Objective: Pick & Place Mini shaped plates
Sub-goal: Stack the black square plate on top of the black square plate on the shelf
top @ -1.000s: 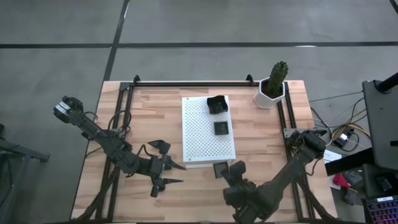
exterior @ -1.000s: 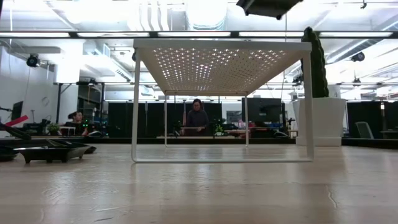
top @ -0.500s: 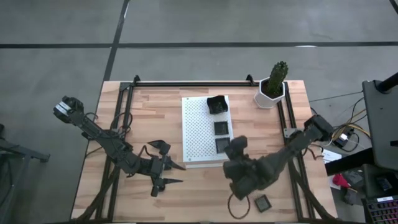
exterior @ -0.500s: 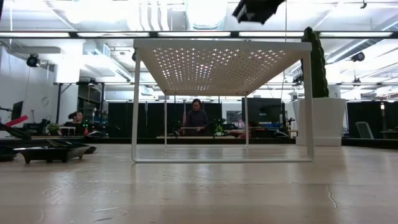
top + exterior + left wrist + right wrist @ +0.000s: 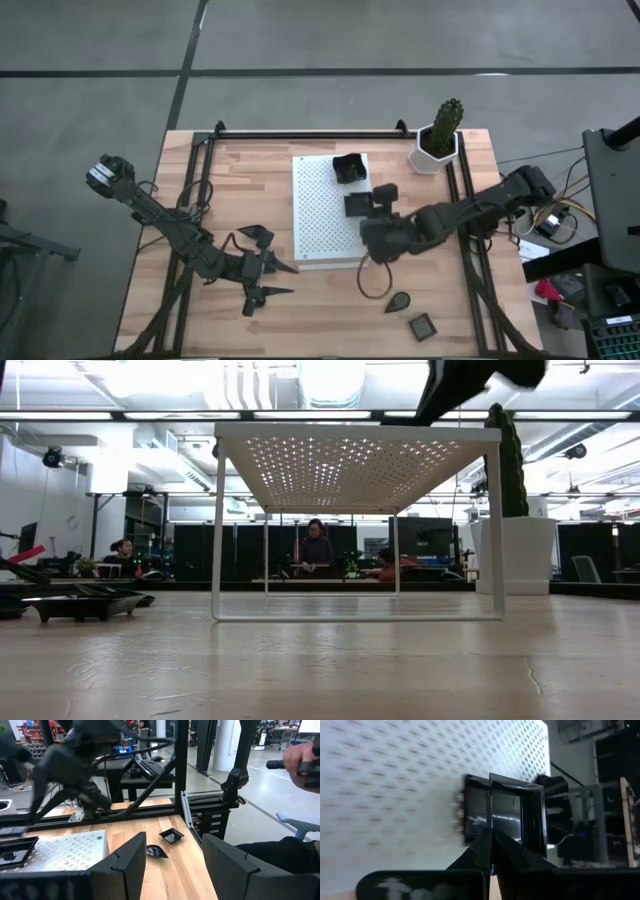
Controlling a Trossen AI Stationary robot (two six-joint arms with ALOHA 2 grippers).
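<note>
Two fingers point(image 5: 492, 851) pinching square plate point(image 5: 516, 815), no legible writing

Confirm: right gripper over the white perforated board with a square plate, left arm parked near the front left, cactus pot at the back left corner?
Not quite: the cactus pot stands at the back right corner, as the high view shows. The rest holds: the right gripper is over the white perforated board, shut on a square plate, and the left gripper waits open near the front left.
</note>
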